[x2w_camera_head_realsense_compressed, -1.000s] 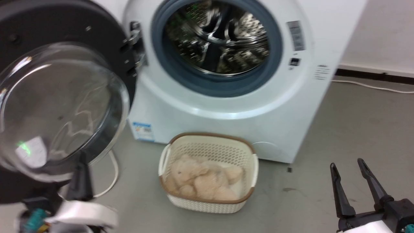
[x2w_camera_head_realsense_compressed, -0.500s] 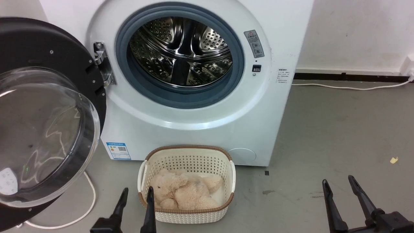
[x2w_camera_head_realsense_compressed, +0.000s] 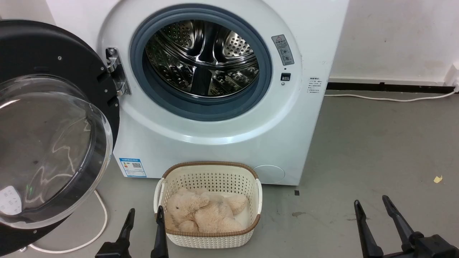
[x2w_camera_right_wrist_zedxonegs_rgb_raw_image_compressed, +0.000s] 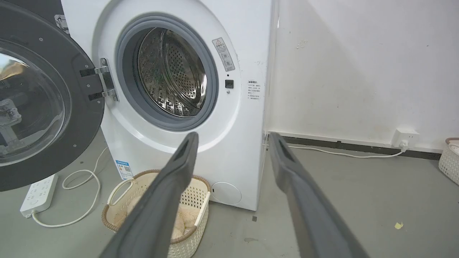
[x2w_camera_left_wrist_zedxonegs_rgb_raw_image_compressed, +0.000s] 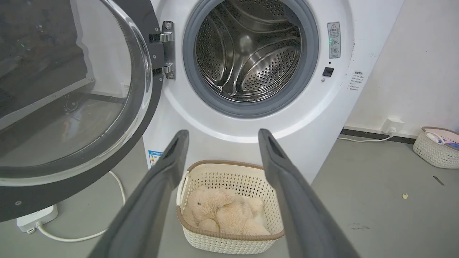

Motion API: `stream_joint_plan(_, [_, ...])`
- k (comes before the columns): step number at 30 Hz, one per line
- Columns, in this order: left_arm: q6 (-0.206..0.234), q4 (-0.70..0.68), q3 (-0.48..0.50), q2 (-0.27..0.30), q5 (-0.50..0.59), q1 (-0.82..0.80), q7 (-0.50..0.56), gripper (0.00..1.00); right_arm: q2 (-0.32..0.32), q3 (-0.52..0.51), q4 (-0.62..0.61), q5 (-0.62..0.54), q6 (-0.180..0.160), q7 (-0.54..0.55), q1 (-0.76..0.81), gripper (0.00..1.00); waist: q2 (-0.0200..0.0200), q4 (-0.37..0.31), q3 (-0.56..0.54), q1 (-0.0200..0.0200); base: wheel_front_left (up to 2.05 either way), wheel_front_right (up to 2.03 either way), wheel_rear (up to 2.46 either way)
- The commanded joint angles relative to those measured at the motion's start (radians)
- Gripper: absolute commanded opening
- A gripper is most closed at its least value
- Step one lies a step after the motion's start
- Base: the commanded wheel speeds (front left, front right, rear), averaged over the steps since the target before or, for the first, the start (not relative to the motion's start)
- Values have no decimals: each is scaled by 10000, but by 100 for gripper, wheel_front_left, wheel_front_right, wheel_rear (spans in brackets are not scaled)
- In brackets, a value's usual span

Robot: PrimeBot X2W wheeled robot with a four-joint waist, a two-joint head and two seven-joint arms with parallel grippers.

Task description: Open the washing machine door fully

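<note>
You had the left gripper (x2w_camera_head_realsense_compressed: 146,209) and right gripper (x2w_camera_head_realsense_compressed: 370,199) spread wide and empty, the washing machine door (x2w_camera_head_realsense_compressed: 53,136) open left of both, untouched; the basket (x2w_camera_head_realsense_compressed: 211,164) held a plush bear (x2w_camera_head_realsense_compressed: 204,215)

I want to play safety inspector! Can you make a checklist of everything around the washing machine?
Surface: grey floor, few dark marks.
Job's things: washing machine door swung wide open on its hinge; washing machine, drum looks empty.
Clutter: basket holding a plush toy, before the machine; yellow scrap; second basket by the wall.
Grippers: left gripper and right gripper both open, empty, clear of the door.
Cables: white cable under the door to a power strip; second cable along the wall to a socket.
Surroundings: white wall, dark skirting.
</note>
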Motion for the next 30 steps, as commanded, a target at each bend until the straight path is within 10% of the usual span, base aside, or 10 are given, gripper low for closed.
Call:
stream_joint_plan(1, [-70,10,30,-74,77,92,-54,100,44,31,30,41,6,-42,93,100,0,20,3,0,0,0,0])
stream_joint_plan(11, [-283,-14,159,-261,241,80,-54,100,45,73,18,78,6,-43,109,100,0,77,35,0,0,0,0])
stream_joint_plan(12, [-252,-4,126,-219,197,0,1,0,0,65,13,4,0,1,0,0,0,79,35,0,0,0,0])
stream_joint_plan(30, [-401,-80,303,-265,460,-125,302,0,3,104,5,-80,-1,291,-159,0,0,88,103,0,0,0,0])
